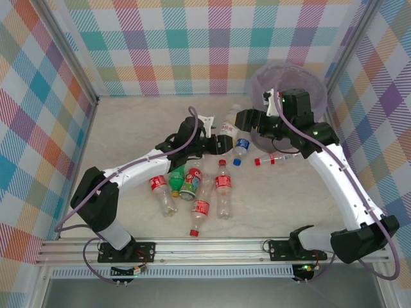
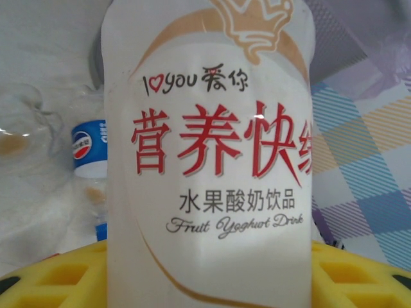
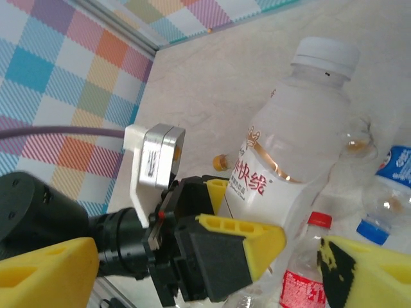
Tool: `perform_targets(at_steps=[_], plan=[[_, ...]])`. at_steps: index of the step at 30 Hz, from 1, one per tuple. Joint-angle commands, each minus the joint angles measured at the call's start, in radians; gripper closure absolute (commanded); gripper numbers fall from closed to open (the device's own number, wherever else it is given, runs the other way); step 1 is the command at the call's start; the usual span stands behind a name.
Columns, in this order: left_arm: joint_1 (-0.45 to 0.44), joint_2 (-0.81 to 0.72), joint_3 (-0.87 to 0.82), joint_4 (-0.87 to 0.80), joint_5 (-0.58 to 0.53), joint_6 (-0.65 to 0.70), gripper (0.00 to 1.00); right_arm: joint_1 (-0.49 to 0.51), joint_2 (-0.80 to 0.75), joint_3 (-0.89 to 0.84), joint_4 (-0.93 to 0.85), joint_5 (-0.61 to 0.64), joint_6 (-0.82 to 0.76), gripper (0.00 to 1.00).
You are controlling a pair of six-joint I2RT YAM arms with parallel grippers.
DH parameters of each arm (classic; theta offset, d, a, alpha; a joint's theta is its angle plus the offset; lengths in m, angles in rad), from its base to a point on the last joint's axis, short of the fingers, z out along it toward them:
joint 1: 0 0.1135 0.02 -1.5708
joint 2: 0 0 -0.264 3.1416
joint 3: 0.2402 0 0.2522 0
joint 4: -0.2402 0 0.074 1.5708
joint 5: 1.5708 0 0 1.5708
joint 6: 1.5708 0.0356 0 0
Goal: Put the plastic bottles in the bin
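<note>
My left gripper (image 1: 223,144) (image 2: 209,273) is shut on a white-labelled yoghurt-drink plastic bottle (image 1: 229,122) (image 2: 212,147) (image 3: 289,154) with a white cap, yellow pads on both its sides. My right gripper (image 1: 244,119) (image 3: 212,269) hangs open just right of that bottle, nothing between its fingers (image 3: 45,273). Behind it stands the bin (image 1: 297,76), a round bucket lined with a lilac bag. A blue-labelled bottle (image 1: 241,149) (image 2: 90,147) lies by the held one. Several red-labelled bottles (image 1: 222,186) and a green one (image 1: 177,183) lie nearer the front.
A small red-capped bottle (image 1: 273,158) lies on the table under the right forearm. Plaid walls (image 1: 38,115) close in the left, back and right sides. Open tabletop (image 1: 128,128) lies at the back left and front right.
</note>
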Motion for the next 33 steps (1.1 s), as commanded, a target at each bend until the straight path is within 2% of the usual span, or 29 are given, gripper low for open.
perform_targets(at_steps=[1, 4, 10, 21, 24, 29, 33], plan=[[-0.024, -0.024, 0.035, 0.067, 0.017, 0.04, 0.48, -0.025, 0.035, 0.012, -0.02, 0.034, 0.079, 0.08], [-0.025, -0.07, -0.01, 0.086, -0.016, 0.046, 0.48, -0.028, 0.053, 0.009, -0.02, 0.052, 0.093, 0.05], [-0.037, -0.135, -0.075, 0.137, -0.031, 0.068, 0.48, -0.018, 0.117, -0.021, 0.072, -0.018, 0.135, 0.03], [-0.054, -0.176, -0.119, 0.172, -0.025, 0.11, 0.48, -0.018, 0.228, 0.037, 0.138, -0.084, 0.152, 0.04], [-0.055, -0.18, -0.119, 0.173, -0.024, 0.116, 0.48, -0.017, 0.25, 0.054, 0.136, -0.084, 0.146, 0.08], [-0.053, -0.175, -0.119, 0.171, -0.018, 0.116, 0.47, -0.017, 0.265, 0.073, 0.14, -0.079, 0.13, 0.2], [-0.054, -0.172, -0.096, 0.152, -0.005, 0.115, 0.43, -0.016, 0.272, 0.081, 0.145, -0.083, 0.122, 0.27]])
